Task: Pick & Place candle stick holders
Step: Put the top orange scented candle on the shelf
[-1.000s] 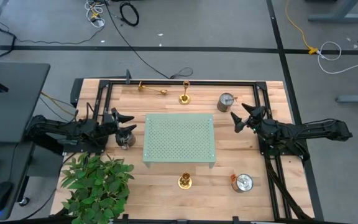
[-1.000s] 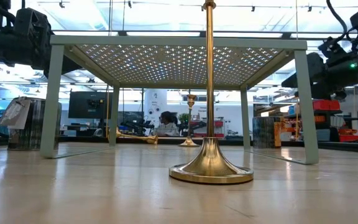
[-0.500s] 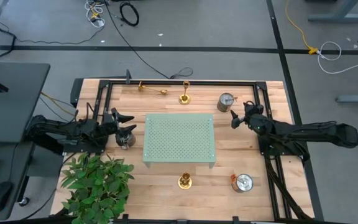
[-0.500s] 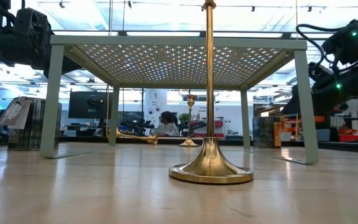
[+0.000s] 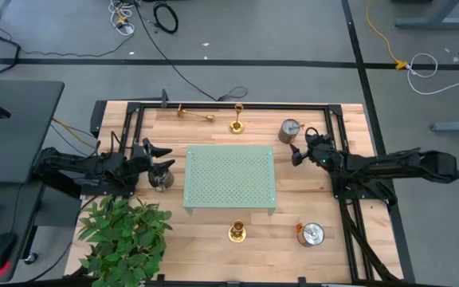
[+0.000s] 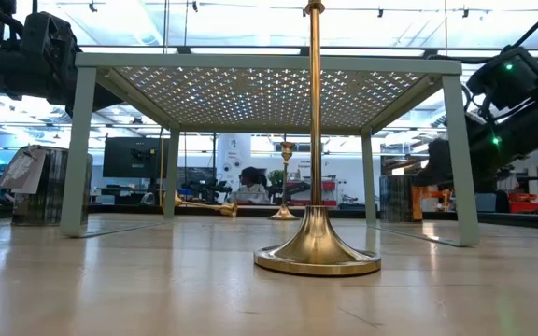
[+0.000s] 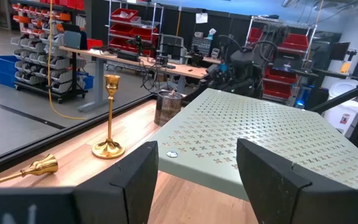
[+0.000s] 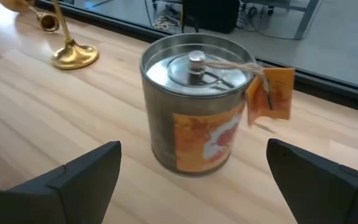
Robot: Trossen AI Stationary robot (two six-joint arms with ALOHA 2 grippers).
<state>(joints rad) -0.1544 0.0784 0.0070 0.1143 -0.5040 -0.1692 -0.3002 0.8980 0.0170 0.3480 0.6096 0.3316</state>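
Note:
Three gold candle stick holders are on the table. One stands upright near the far edge [image 5: 237, 123] [image 7: 109, 118]. Another lies on its side to its left [image 5: 194, 113] [image 7: 33, 168]. The last stands on its round base near the front edge [image 5: 237, 232] [image 6: 317, 140]. My left gripper [image 5: 162, 157] [image 7: 197, 180] is open at the table's left, pointing level at the green stand, with nothing between its fingers. My right gripper [image 5: 296, 151] [image 8: 194, 186] is open at the right, tipped down toward a metal tin [image 8: 194, 102], which stands ahead of its fingers, untouched.
A pale green perforated stand [image 5: 229, 177] [image 6: 269, 63] fills the table's middle. Tins stand at the far right [image 5: 290, 130], the near right [image 5: 311, 233] and beside my left gripper [image 5: 162, 180]. A leafy plant [image 5: 122, 235] covers the near left corner. A black frame rail [image 5: 245, 104] runs along the far edge.
My right arm has swung toward the tin at the far right and sunk lower. Its gripper has tipped downward and stayed open.

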